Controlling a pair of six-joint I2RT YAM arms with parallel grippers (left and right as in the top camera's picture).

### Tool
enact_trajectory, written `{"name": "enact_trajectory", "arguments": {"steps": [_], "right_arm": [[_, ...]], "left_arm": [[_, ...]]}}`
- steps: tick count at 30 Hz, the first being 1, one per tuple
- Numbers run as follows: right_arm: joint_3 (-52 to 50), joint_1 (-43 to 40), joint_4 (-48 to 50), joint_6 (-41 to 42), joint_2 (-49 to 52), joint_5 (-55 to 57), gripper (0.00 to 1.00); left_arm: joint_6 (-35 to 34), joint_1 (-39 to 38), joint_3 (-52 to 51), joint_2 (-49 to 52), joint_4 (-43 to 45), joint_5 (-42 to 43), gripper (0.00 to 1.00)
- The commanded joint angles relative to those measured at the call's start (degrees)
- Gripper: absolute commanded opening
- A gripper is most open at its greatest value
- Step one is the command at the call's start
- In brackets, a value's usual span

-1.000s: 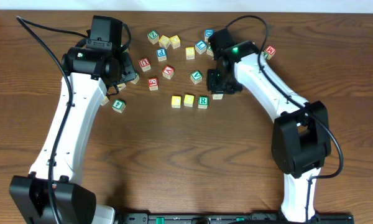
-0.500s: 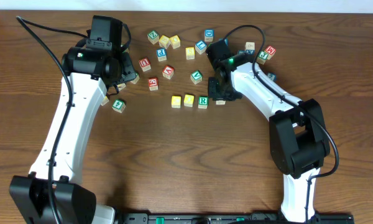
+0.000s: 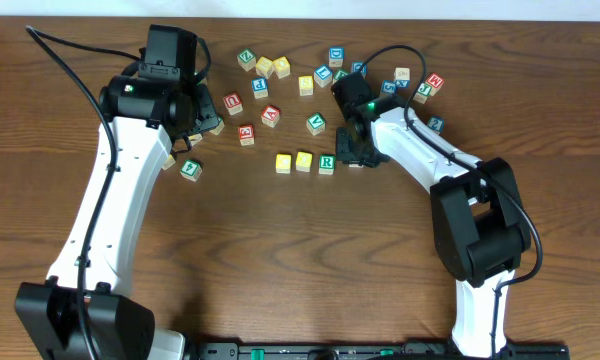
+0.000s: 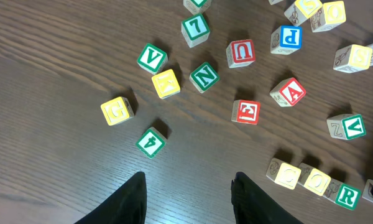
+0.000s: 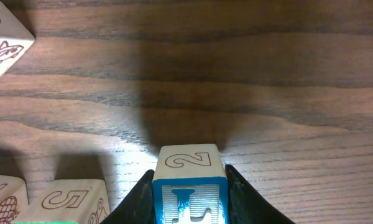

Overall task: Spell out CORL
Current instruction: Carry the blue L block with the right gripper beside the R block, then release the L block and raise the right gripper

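Observation:
Two yellow-faced cubes and the white cube with a green R stand in a row mid-table. In the left wrist view they are the C cube, the O cube and the R cube. My right gripper sits at the row's right end, shut on the blue L cube, which rests low on the wood beside a cube marked 5. My left gripper hangs open over scattered cubes, to the left of the row, with nothing between its fingers.
Several other letter cubes lie scattered behind the row, among them a red A and a green V. A green cube lies near the left arm. More cubes lie behind the right arm.
The right gripper has carried the L cube down and towards the row, ending just right of the R cube. The left arm has not moved.

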Motion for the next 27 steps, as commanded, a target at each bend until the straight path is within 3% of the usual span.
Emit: {"name": "enact_trajectory", "arguments": {"steps": [1,16,27], "right_arm": [[-0.4,0.4,0.2,0.6,0.4,1.1,0.3],[0.6,0.1,-0.5,-0.1,-0.6,0.0,0.46],[0.7,-0.8,-1.5,-0.4,-6.5,-0.9,0.47]], "left_arm": [[0.3,0.2,-0.4,0.8,-0.1,-0.7,0.44],[0.3,0.2,-0.3,0.8,-0.2,-0.7,0.44],[2.3,0.2,-0.2,0.7,0.1,0.3,0.44]]}}
